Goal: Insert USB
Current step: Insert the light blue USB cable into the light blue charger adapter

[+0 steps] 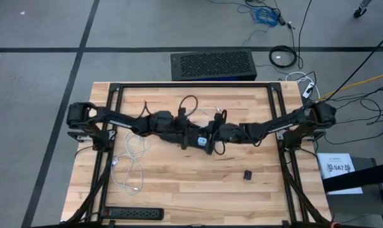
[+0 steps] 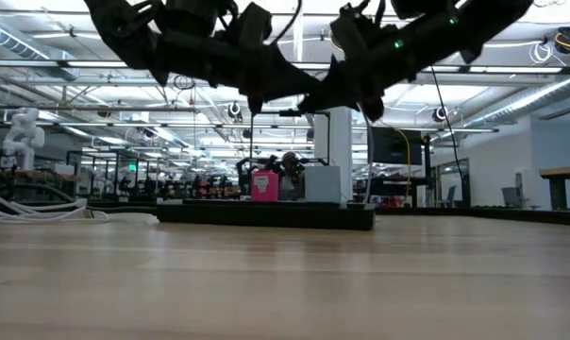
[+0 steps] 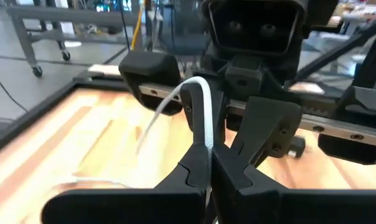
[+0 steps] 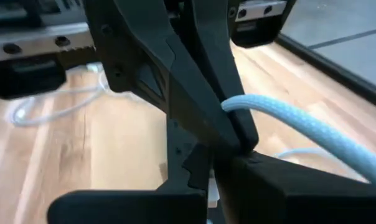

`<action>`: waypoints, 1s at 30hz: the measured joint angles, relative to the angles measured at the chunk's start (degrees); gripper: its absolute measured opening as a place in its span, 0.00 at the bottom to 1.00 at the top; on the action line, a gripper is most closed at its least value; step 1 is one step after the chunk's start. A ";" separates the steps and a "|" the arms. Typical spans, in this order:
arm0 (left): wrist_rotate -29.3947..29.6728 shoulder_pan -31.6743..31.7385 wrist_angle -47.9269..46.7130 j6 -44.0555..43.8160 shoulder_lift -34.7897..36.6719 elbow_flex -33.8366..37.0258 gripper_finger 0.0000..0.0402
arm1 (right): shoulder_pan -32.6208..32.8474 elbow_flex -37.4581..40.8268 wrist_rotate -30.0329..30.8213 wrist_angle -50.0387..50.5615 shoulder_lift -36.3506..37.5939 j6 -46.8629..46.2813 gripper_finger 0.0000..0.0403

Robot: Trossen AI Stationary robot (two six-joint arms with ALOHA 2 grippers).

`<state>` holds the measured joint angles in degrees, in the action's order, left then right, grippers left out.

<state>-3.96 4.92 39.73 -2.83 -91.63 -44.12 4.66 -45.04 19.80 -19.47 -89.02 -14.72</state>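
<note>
Both arms meet above the middle of the wooden table (image 1: pixel 179 183). My left gripper (image 3: pixel 210 155) is shut on a white braided USB cable (image 3: pixel 203 106). From the fingers the cable arches up and falls away toward the table, where its slack lies just beyond the grippers, toward the far side. My right gripper (image 4: pixel 228 149) faces the left one tip to tip and is shut where the same cable (image 4: pixel 300 127) runs in. A small black adapter (image 1: pixel 249 175) lies on the table nearer the right. The USB plug itself is hidden between the fingers. My left gripper pinches the white cable (image 3: pixel 208 140) between its two fingers, coming in almost level from the table's left. The cable is lifted clear here, arches over the fingers and hangs slack toward the table. My right gripper is shut where the cable's braided end (image 4: pixel 241 112) enters the fingers, coming from the table's right and slanting slightly down. The crossing dark fingers of both grippers hide the exact place of contact. The cable leaves the hold sideways, clear of the table.
A black power strip (image 1: pixel 134 214) lies at the near left edge and shows across the low view (image 2: pixel 266 215). A black perforated box (image 1: pixel 214 65) stands on the floor beyond the far edge. Black frame rails (image 1: pixel 191 85) run round the tabletop.
</note>
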 joint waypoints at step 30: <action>2.70 -1.39 -1.10 -2.84 -4.32 -0.26 0.01 | 1.69 13.71 -1.28 -39.54 -15.83 0.89 0.00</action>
<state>-1.27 3.53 38.63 -5.67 -95.95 -44.38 6.35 -31.32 18.52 -59.02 -104.86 -13.83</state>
